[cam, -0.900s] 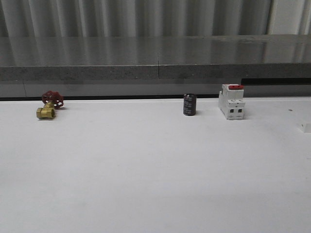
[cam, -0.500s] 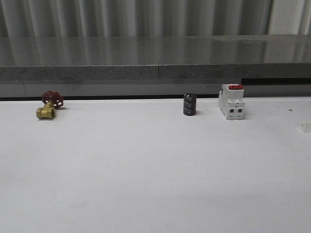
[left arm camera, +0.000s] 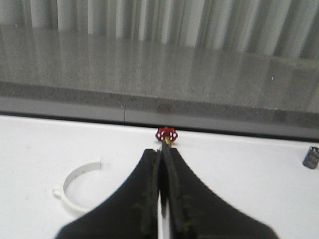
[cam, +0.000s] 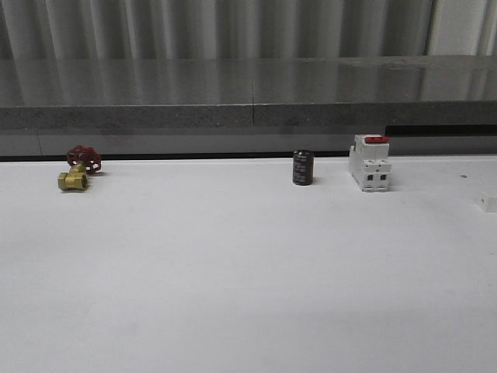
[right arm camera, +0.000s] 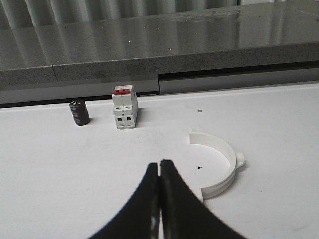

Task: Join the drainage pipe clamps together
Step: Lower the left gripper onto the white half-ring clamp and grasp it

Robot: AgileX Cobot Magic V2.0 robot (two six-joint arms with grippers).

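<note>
One white half-ring drainage pipe clamp (left arm camera: 75,186) lies flat on the white table in the left wrist view, beside my left gripper (left arm camera: 160,151), which is shut with nothing between its fingers. The other white half-ring clamp (right arm camera: 219,169) lies on the table in the right wrist view, a short way to the side of my right gripper (right arm camera: 159,164). That gripper is also shut and empty. A small white piece (cam: 488,203) at the right edge of the front view may be part of a clamp.
A brass valve with a red handwheel (cam: 78,167) stands at the far left of the table (cam: 233,272). A black cylinder (cam: 303,168) and a white block with a red switch (cam: 370,162) stand at the back right. A grey ledge (cam: 248,93) runs behind.
</note>
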